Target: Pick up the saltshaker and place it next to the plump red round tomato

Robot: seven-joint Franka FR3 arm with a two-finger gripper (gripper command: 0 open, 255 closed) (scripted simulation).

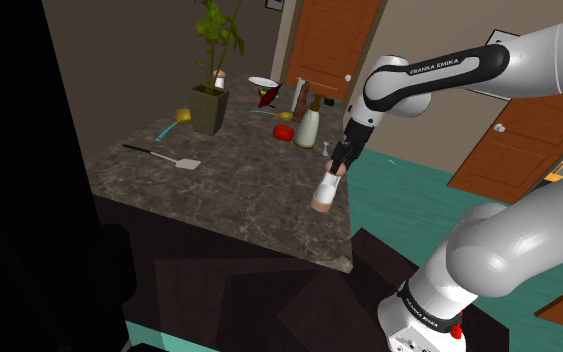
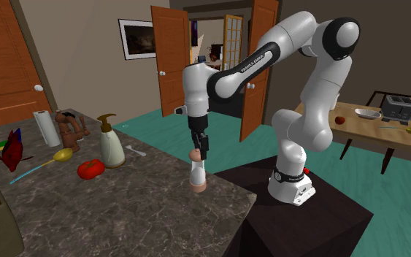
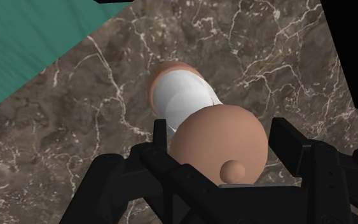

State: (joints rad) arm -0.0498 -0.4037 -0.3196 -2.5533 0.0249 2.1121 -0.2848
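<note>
The saltshaker [image 1: 323,190] has a white body with a tan cap and base. It stands near the dark marble counter's [image 1: 229,195] edge, leaning a little. Whether its base touches the stone I cannot tell. My gripper [image 1: 339,163] comes down from above and is shut on its cap. In the second exterior view the gripper [image 2: 201,144] clasps the saltshaker [image 2: 197,174]. In the wrist view the fingers [image 3: 161,130] press the round tan cap of the saltshaker [image 3: 215,143]. The red tomato [image 1: 283,132] [image 2: 90,169] lies further in on the counter, apart from the shaker.
A cream soap dispenser [image 2: 111,143] stands just beside the tomato. A yellow spoon [image 2: 61,155], paper towel roll [image 2: 47,128] and brown figurine are behind it. A potted plant [image 1: 209,100] and spatula [image 1: 164,155] sit at the shoulder view's left. Teal floor lies past the counter edge.
</note>
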